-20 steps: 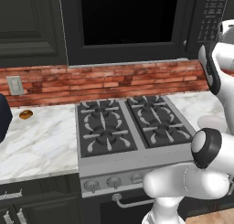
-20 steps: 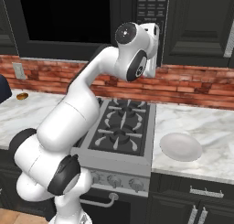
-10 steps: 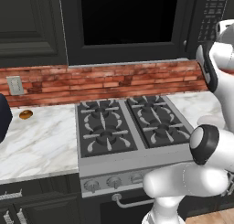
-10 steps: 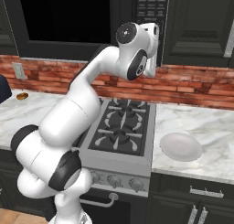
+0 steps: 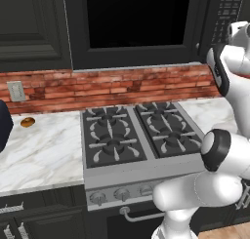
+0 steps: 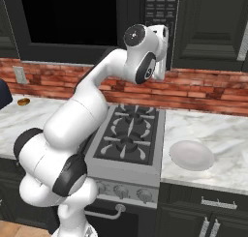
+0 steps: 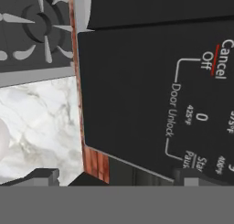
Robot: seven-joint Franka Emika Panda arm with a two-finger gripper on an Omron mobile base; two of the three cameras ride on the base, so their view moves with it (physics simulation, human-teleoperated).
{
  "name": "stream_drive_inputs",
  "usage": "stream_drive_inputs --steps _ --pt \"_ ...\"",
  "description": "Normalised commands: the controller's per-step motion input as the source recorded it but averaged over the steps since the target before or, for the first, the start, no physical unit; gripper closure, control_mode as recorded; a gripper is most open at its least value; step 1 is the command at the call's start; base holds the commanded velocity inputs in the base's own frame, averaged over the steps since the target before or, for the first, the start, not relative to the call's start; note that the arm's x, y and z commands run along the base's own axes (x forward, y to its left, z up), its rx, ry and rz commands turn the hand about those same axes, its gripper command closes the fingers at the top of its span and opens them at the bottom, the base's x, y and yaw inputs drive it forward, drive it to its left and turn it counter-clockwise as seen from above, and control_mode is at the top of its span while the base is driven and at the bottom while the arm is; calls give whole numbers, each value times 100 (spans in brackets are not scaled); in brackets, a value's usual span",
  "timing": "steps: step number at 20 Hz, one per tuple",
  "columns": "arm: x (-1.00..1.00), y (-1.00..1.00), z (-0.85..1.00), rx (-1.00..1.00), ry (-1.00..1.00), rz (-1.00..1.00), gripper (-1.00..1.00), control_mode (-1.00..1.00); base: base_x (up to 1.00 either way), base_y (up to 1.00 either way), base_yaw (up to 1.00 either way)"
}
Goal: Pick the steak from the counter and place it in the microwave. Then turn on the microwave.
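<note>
Two jaws wide, empty | my gripper (image 7: pixel 114 178) at microwave (image 7: pixel 151 86) keypad | step: switching on | next: press Start at 4 o'clock

Microwave (image 5: pixel 141 26) above stovetop (image 5: pixel 136 133), counter (image 6: pixel 227 134) either side (plate (image 6: pixel 191 155) right)

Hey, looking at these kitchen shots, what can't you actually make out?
- Microwave interior: both base views, dark door glass hides it, so no steak is visible.
- Keypad: hand view, right edge cuts off labels.
- End effector: hand view, little more than the fingertips shows.
- Small item on the counter: left base view, too small to identify.
</note>
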Motion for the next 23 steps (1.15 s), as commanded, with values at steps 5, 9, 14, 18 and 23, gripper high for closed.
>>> stream_drive_inputs --steps 5,9,14,18,23 --pt "15 0 -2 0 0 0 -100 -100 0 0 0" --pt "17 0 0 0 0 0 -100 -100 0 0 0" --pt "15 0 -1 0 1 0 -100 -100 0 0 0" --pt "11 0 -4 0 1 0 -100 -100 0 0 0" --pt "11 0 -10 0 2 0 -100 -100 0 0 0"
